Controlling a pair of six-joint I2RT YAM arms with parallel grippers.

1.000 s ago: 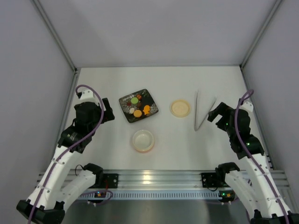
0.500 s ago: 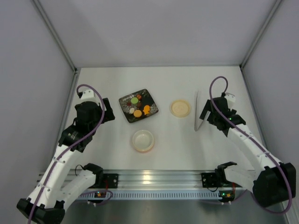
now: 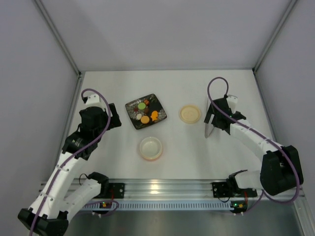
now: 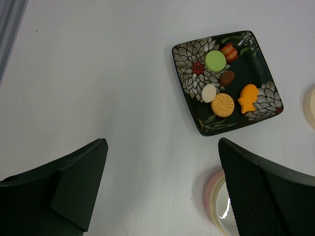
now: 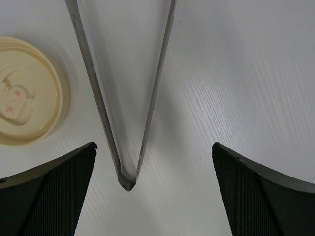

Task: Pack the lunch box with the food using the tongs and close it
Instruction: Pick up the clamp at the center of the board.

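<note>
The food [image 3: 145, 112] lies in several small pieces on a black floral plate [image 3: 158, 109], among them a green round [image 4: 215, 60] and an orange fish shape [image 4: 248, 97]. The lunch box [image 3: 150, 148] stands open and empty nearer me; its pink rim [image 4: 214, 196] shows by the left gripper's right finger. Its cream lid [image 3: 190, 114] lies apart, right of the plate. The tongs [image 5: 94, 83] lie flat, V-joint toward me. My right gripper [image 5: 153, 191] hovers open over that joint, one finger on each side, not touching. My left gripper [image 4: 162, 191] is open and empty, left of the plate.
Grey walls close in the white table on the left, back and right. The lid [image 5: 24, 91] lies just left of the tongs' left arm. An aluminium rail [image 3: 162, 189] with the arm bases runs along the near edge.
The right arm has swung in from the right edge and now sits over the tongs, jaws still open. The left arm has barely moved.
</note>
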